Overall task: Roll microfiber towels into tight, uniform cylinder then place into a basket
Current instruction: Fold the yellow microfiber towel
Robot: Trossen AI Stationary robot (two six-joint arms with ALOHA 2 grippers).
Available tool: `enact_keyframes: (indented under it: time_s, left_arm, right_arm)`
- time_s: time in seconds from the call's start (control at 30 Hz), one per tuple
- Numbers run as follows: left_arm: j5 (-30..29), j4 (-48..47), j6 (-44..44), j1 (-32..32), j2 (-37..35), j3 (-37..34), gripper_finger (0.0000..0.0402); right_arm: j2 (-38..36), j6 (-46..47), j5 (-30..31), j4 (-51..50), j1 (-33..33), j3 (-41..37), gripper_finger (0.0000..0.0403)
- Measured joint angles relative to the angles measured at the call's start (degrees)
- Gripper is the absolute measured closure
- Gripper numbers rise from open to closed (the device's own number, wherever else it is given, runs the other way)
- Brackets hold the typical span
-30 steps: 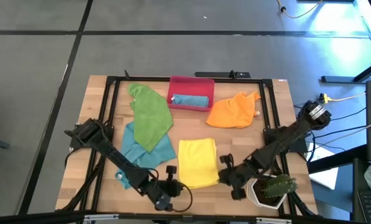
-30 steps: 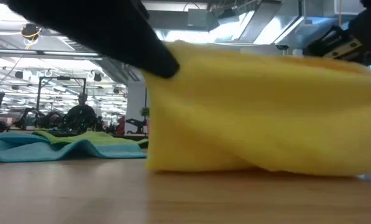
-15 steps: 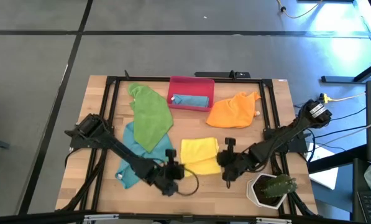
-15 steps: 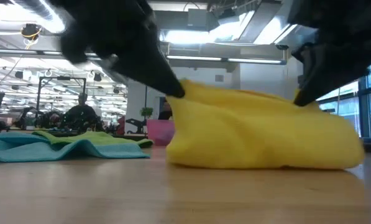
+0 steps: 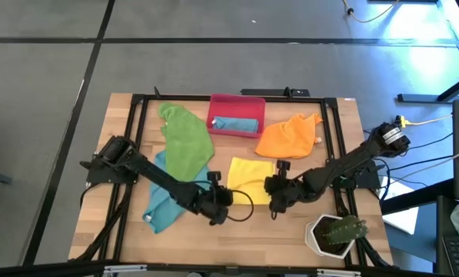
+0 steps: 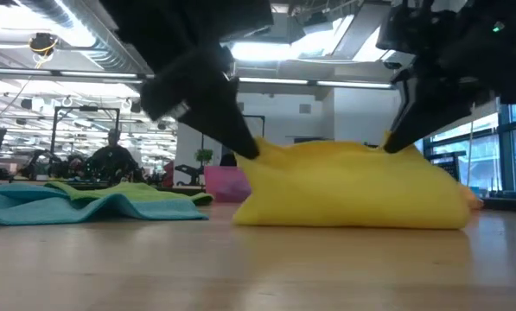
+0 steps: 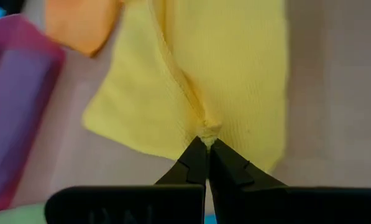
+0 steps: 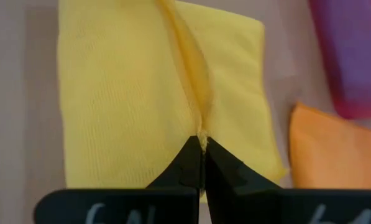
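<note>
Yellow towel [image 5: 250,180]: lying at the tabletop [image 5: 291,223] centre, toward 6 o'clock; now folded over on itself into a shorter, thicker pad than a second ago, its near edge carried from the 6 o'clock rim toward 12 o'clock.

Left tool [image 5: 221,197]: fingers together, clamped on the towel's 7 o'clock corner, a small pucker of cloth showing at the tips in the wrist view.

Right tool [image 5: 274,188]: fingers together, clamped on the 4 o'clock corner in like manner; both tools having travelled toward 12 o'clock with the cloth between them.

Meaning for the task: the first turn is being laid; the result is looking like a loose fold with a rounded hump in the low view, not a tight cylinder yet; more turns appear to be needed before it goes to the basket.

Basket [image 5: 236,101]: red-pink, sitting at 12 o'clock, already holding a teal roll [image 5: 235,124].

Edges and room:
- green towel [image 5: 186,141] and teal towel [image 5: 167,192] lying at 9 to 10 o'clock, overlapping each other, near the left arm;
- orange towel [image 5: 288,137] at 2 o'clock, just beyond the yellow one's far corner;
- plant pot [image 5: 336,235] at 5 o'clock, near the right arm;
- bare wood lying open at 6 o'clock; a narrow strip remaining between yellow towel and basket.
</note>
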Motion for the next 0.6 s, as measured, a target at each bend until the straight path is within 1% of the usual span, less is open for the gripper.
enact_keyframes:
  time_s: [0.2, 0.33, 0.5, 0.6]
  left_arm:
    - [0.09, -0.25, -0.35, -3.11, 0.00, 1.23, 0.0401]
    - [0.20, -0.17, -0.77, -4.98, 0.00, 4.32, 0.0401]
    - [2.20, -0.06, -0.70, -7.41, 0.00, 9.84, 0.0401]
    - [2.24, -0.54, 0.57, -8.59, 0.00, 12.46, 0.0401]
  right_arm:
    - [0.02, -0.14, -3.39, 3.03, 2.39, 0.00, 0.0394]
    - [0.04, -1.19, -7.23, 5.77, 3.91, 0.00, 0.0394]
    - [0.04, -3.77, -13.43, 10.52, 6.60, 0.00, 0.0394]
    - [0.04, -5.75, -13.78, 12.82, 8.12, 0.00, 0.0394]
